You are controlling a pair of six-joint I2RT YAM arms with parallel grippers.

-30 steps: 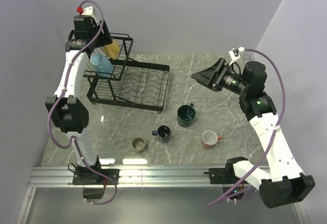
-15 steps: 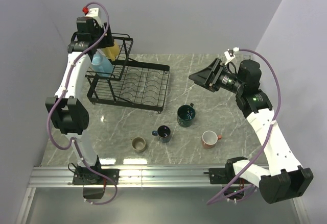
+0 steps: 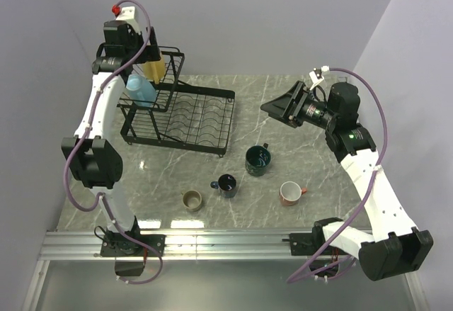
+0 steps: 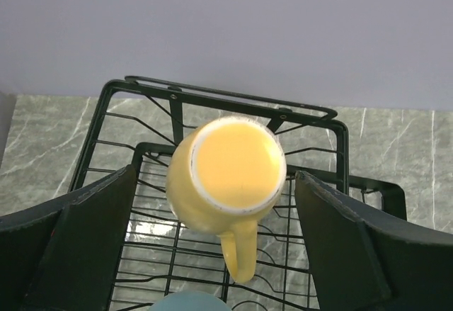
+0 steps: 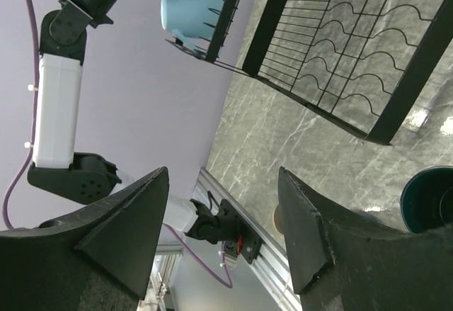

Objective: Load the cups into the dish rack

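The yellow cup point(image 4: 226, 176) sits in the raised basket of the black dish rack point(image 3: 191, 116), handle toward the wrist camera. My left gripper point(image 4: 214, 180) hangs over it, open, with a gap between each finger and the cup. In the top view the left gripper point(image 3: 145, 56) is above the basket, and the light blue cup point(image 3: 141, 88) rests beside the yellow cup point(image 3: 155, 66). My right gripper point(image 3: 272, 105) hovers open and empty right of the rack. On the table stand the dark teal cup point(image 3: 258, 160), navy cup point(image 3: 227, 184), olive-brown cup point(image 3: 192, 200) and salmon-red cup point(image 3: 289, 193).
The rack's flat slotted tray point(image 5: 333, 63) holds nothing and lies left of the right gripper point(image 5: 224, 176). The light blue cup point(image 5: 185, 10) and the dark teal cup's rim point(image 5: 432, 198) show in the right wrist view. Walls stand close behind and at both sides.
My left jaws have spread wider and let go of the yellow cup, which stays in the basket. The right gripper has drifted slightly left.
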